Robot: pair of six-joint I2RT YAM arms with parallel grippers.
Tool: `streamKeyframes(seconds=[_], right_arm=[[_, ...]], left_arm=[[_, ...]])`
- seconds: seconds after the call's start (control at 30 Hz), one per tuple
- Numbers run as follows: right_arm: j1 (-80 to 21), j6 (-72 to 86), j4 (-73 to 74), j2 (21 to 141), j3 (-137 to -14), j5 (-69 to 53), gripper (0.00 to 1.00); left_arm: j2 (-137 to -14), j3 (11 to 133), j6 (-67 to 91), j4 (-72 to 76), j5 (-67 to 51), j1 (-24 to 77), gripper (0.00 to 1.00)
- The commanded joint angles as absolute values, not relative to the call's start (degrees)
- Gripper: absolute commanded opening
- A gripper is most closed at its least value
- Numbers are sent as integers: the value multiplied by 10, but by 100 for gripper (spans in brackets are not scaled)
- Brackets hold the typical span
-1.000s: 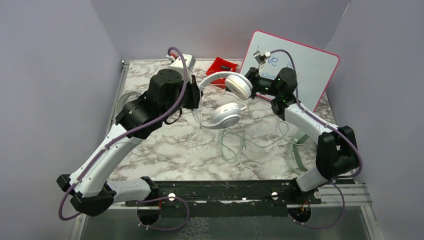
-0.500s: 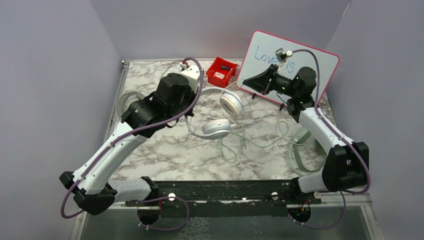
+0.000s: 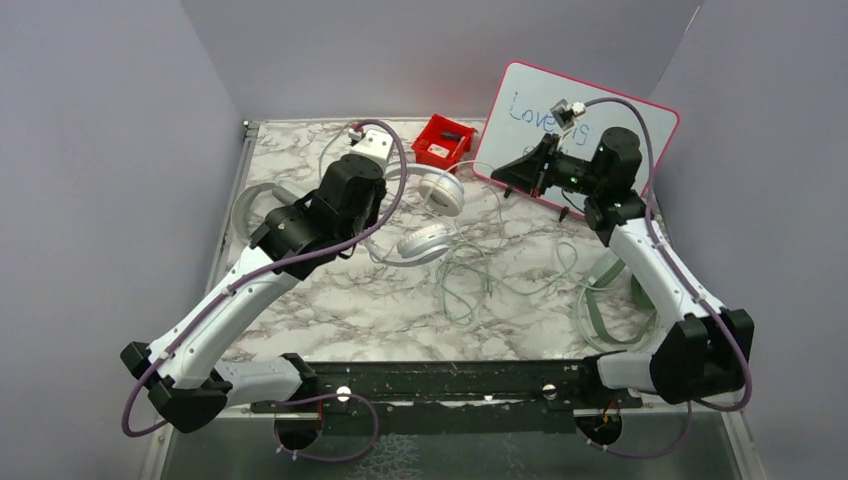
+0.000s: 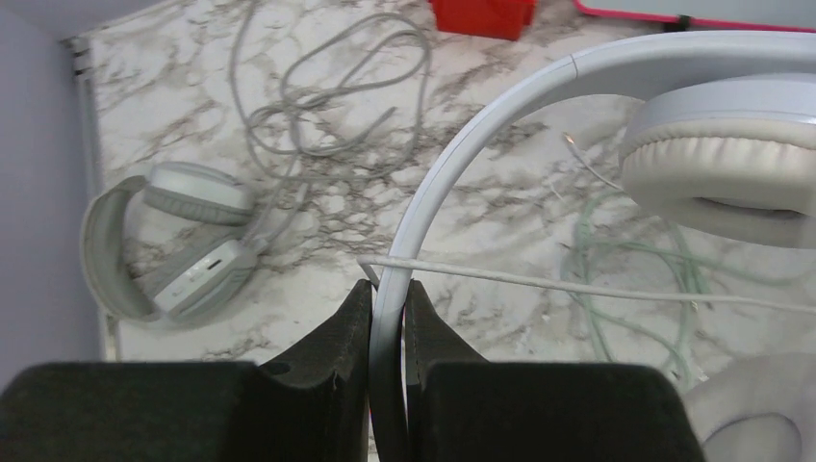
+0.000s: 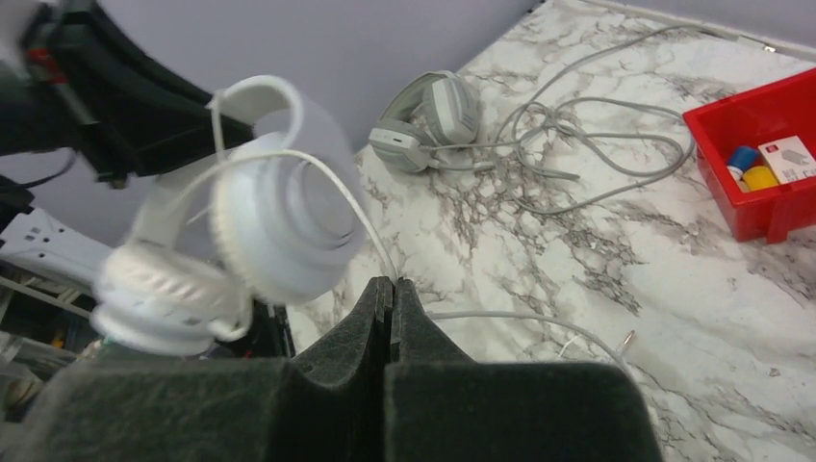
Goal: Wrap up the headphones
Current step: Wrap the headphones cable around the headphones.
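Note:
The white headphones [image 3: 440, 190] hang just above the table's middle back, one cup over the other [image 3: 425, 243]. My left gripper [image 3: 383, 205] is shut on their headband [image 4: 452, 164], which runs up between the jaws in the left wrist view [image 4: 387, 287]. My right gripper [image 3: 502, 180] stands to the right of them in front of the whiteboard. It is shut on their thin white cable [image 5: 361, 226], which leads from the cups [image 5: 279, 217] into the fingertips [image 5: 390, 282]. The cable's plug end [image 5: 627, 339] hangs free.
A grey-green pair [image 3: 250, 205] lies at the left edge with its cable bundled behind [image 4: 327, 87]. A mint pair [image 3: 600, 300] lies at the right, its cable [image 3: 470, 285] looped across the middle. A red bin [image 3: 443, 142] and a whiteboard [image 3: 600, 130] stand at the back.
The left arm has carried the white headphones left and lower. The right gripper has drawn away from them to the right, still pinching the cable.

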State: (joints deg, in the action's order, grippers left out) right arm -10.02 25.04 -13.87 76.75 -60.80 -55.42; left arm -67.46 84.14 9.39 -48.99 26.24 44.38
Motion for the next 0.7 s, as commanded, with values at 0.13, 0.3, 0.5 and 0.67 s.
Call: streamKeyframes(seconds=[0.13,0.3,0.5,0.67], right_arm=[[-101,290,-2,635,-643,-637,0],[-105,262,29,545,-513,-715,0],[-106,153,167,508,-458,-528,0],[-105,161,79,637,-459,-331,0]], left_arm=[[-680,785,174,-325,570,418,0],[-696,862,257,-307,408,345,0],[-743,936,398,-350,61,244,0],[-731,861,502,-345,-281,206,0]])
